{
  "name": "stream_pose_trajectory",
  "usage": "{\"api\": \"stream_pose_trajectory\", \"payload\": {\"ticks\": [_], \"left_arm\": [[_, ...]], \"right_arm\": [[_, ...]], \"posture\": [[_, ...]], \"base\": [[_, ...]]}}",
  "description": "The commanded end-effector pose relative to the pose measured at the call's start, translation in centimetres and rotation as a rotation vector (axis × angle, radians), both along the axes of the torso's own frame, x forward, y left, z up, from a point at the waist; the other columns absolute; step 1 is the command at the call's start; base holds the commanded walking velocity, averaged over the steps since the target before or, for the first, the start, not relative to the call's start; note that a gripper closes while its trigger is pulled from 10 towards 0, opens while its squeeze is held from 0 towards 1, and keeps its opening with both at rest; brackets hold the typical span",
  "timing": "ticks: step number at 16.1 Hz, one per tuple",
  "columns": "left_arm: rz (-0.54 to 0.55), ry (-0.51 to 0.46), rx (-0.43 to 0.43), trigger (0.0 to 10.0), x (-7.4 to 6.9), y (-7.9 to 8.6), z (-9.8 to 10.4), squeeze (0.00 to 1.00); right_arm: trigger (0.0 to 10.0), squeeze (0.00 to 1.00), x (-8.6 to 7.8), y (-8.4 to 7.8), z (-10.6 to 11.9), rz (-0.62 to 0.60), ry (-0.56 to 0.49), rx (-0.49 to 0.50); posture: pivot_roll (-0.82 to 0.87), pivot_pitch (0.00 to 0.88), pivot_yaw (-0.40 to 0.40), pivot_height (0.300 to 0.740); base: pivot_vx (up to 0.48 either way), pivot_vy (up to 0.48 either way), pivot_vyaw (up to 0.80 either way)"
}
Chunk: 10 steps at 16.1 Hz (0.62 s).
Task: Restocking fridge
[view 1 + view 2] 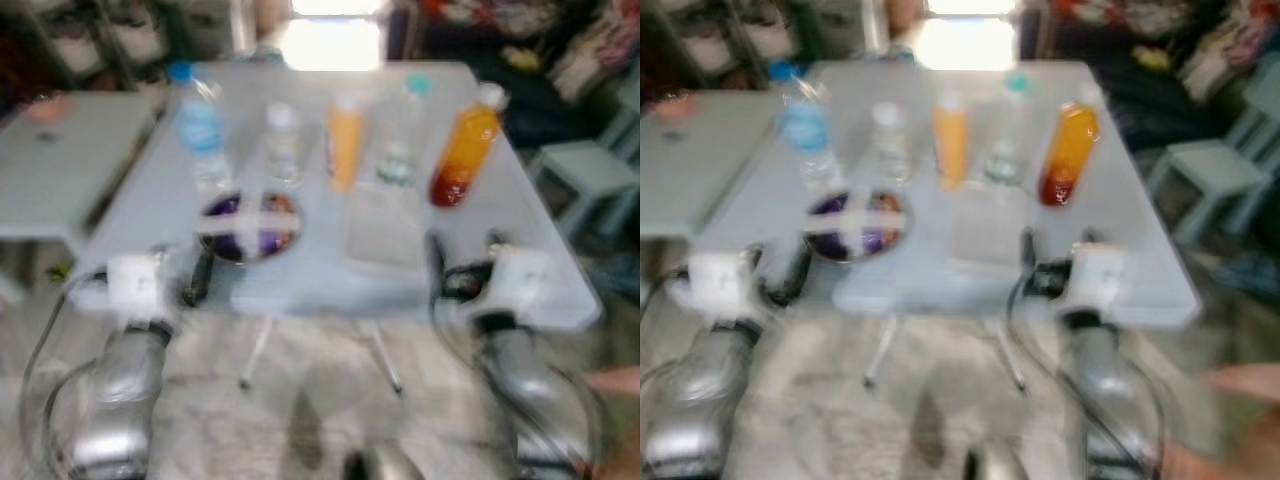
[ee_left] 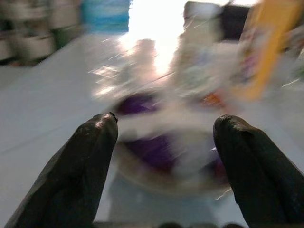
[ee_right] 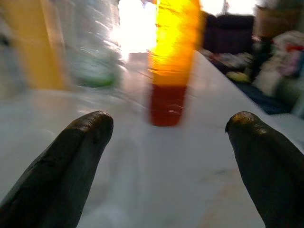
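**Left gripper**: two rounded, matte black fingers spread wide, holding nothing. It sits at the near edge of the table, aimed at the bowl.

**Right gripper**: the same fingers, also wide apart and empty, at the near edge of the table and aimed at the orange-red bottle.

**Bowl**: round and shallow, with purple contents and pale strips or wrapping across the top. It sits near the table's front edge, just ahead of the left gripper. What it holds is too blurred to tell.

**Orange-red bottle**: tall translucent plastic, orange liquid darkening to red at the base, white cap. It stands toward the table's right side, leaning in the blurred head views.

**Other stock on the table, in a row behind the bowl:** a blue-labelled water bottle, a small clear bottle, an opaque yellow-orange bottle and a clear bottle with a green cap. A clear flat container lies at the table's middle front.

**Risks (judgement):**
- All views are smeared, so the robot is probably moving; reaching now could misplace the fingers.
- The bottles are tall, narrow and smooth, so a glancing finger could topple one into its neighbours.
- The bowl is near the edge and could be pushed off or spill.
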<state>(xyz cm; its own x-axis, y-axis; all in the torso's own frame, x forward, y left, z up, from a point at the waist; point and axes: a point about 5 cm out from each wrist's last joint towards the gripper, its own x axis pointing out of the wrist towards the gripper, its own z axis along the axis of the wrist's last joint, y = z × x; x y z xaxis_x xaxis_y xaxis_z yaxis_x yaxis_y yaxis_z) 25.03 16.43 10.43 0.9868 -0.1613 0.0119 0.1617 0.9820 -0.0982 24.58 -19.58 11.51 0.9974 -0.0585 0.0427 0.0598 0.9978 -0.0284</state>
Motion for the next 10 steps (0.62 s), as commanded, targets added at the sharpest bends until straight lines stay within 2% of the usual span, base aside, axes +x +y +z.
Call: {"api": "stream_pose_trajectory", "payload": {"ticks": [1,4,6,10], "left_arm": [[0.062,-0.012,0.035,10.0,-0.2,2.0,0.3,0.00],[0.046,-0.029,0.050,10.0,0.1,2.1,1.0,0.00],[0.042,-0.020,0.058,10.0,-0.2,2.1,0.7,0.00],[0.024,-0.019,0.070,10.0,-0.5,2.1,0.7,0.00]], "right_arm": [[10.0,0.00,0.8,1.3,1.3,0.038,-0.060,0.021],[10.0,0.00,1.0,1.8,1.7,0.050,-0.082,0.003],[10.0,0.00,1.0,1.5,1.2,0.045,-0.067,0.011],[10.0,0.00,1.1,0.7,0.0,-0.007,-0.004,0.112]], "posture": [[0.00,0.015,0.045,0.740],[0.01,0.030,0.050,0.740],[0.02,0.035,0.053,0.740],[0.03,0.040,0.052,0.740]], "base": [[0.000,0.000,0.00],[0.000,0.000,0.00],[0.000,0.000,0.00],[0.000,0.000,0.00]]}}
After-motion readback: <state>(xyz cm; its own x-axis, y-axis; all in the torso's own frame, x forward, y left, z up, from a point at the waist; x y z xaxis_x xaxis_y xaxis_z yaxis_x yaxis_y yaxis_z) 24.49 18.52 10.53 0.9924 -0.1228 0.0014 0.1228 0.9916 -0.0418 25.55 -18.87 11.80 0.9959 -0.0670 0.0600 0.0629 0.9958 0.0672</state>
